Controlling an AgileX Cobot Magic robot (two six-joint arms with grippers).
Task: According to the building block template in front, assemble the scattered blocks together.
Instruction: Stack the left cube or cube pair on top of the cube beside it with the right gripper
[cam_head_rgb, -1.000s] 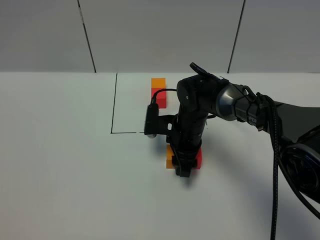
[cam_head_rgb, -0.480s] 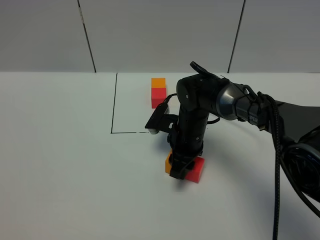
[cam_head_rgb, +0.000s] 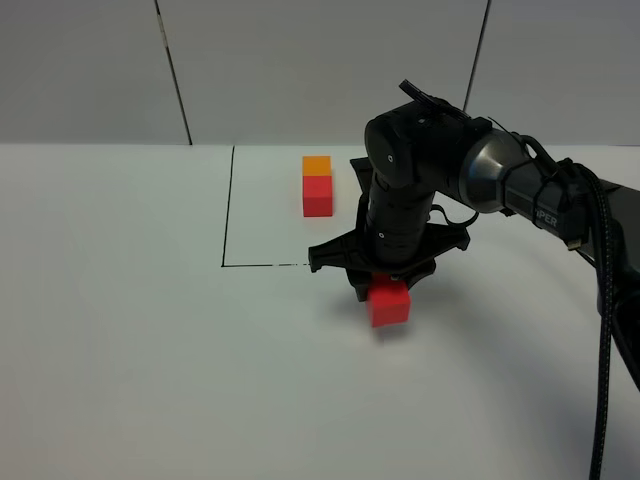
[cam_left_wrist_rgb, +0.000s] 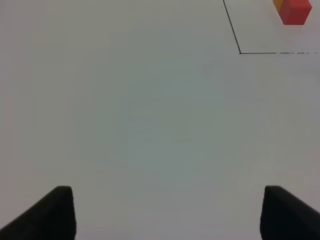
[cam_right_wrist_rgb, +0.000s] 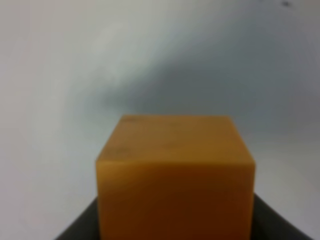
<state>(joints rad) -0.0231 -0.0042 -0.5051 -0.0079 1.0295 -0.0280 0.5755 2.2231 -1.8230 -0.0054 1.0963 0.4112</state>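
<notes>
The template, an orange cube joined to a red cube, sits inside a thin black outline at the back; it also shows in the left wrist view. The loose red cube is held up off the table at the front of my right gripper, which points straight down. The loose orange cube fills the right wrist view between the dark fingers; in the high view the gripper hides it. The right gripper is shut on it. My left gripper is open and empty over bare table.
The white table runs to a grey panelled wall at the back. The right arm and its cable reach in from the right edge. The outline's corner shows in the left wrist view.
My right gripper has turned about a quarter turn with the loose cubes and shifted slightly back and right. The red cube went from beside the orange one to in front of the gripper.
</notes>
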